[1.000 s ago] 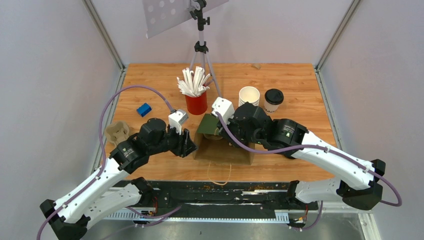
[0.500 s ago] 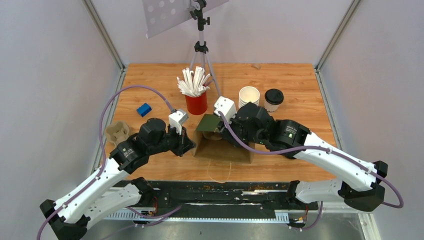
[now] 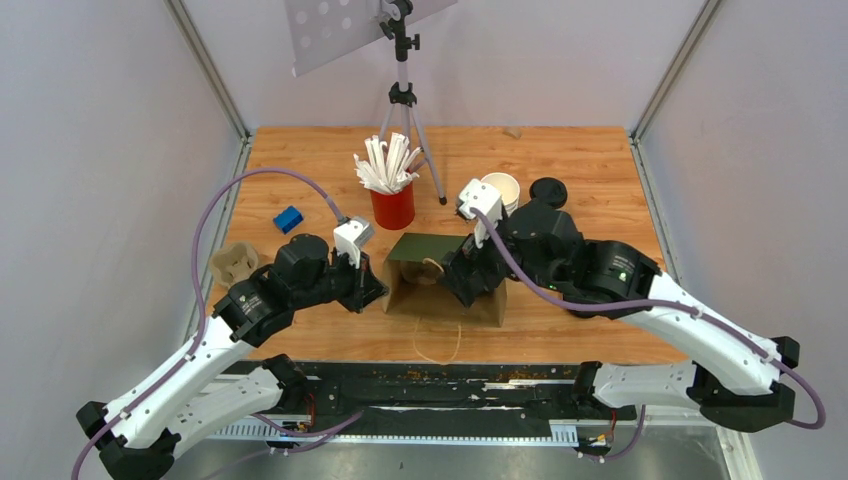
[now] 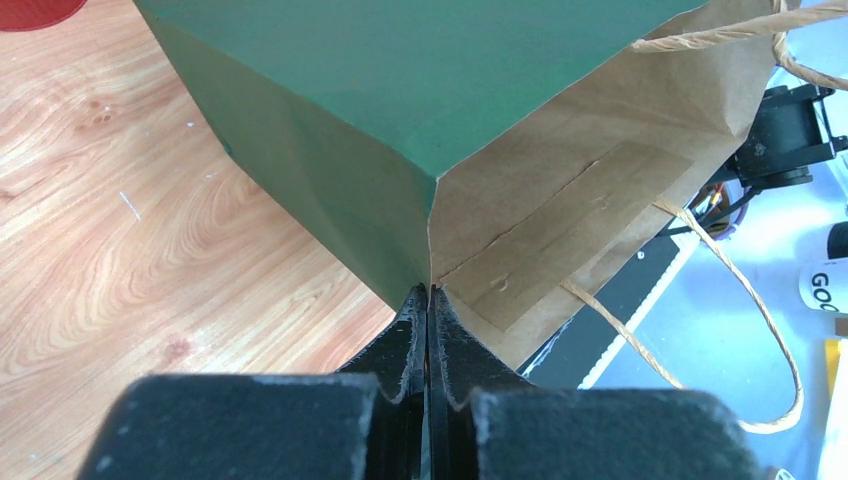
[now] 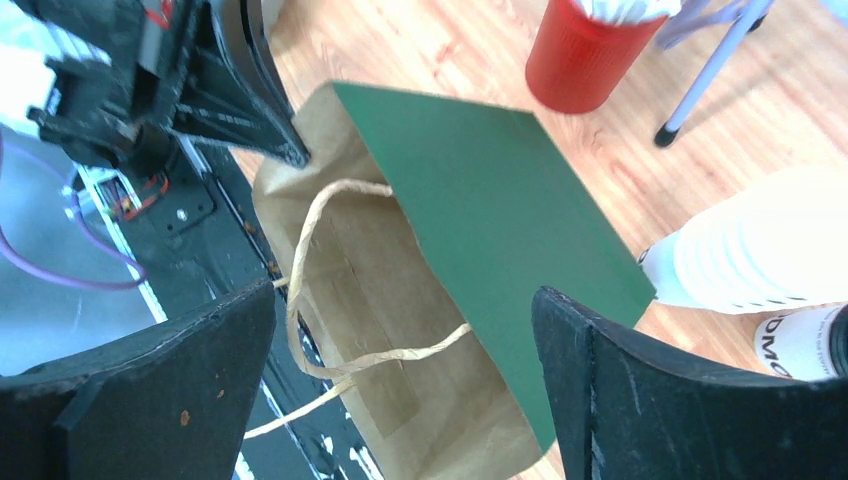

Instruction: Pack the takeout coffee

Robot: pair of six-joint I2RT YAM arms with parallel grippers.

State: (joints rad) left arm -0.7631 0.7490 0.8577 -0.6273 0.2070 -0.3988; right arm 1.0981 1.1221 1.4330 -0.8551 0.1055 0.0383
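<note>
Brown paper bag [image 3: 445, 292] with a green side lies on the table, one twine handle trailing toward the near edge. Your left gripper [image 4: 428, 300] reaches in low, pinched flat on the bag's corner seam. Right gripper [image 5: 405, 295] hangs over the bag's mouth, fingers spread wide, holding nothing. Takeout coffee [image 3: 548, 190], black-lidded, stands behind the right arm, beside the cup stack [image 3: 499, 190]. Red cup [image 3: 392, 208] holds white straws.

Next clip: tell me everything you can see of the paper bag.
The paper bag is brown kraft paper with a dark green outer face and twisted paper-cord handles. It appears to lie on its side on the wooden table, mouth gaping toward the arms. The left pincer is shut on a corner of its rim. The open right pincer hovers at the mouth, apparently clear of it.
</note>
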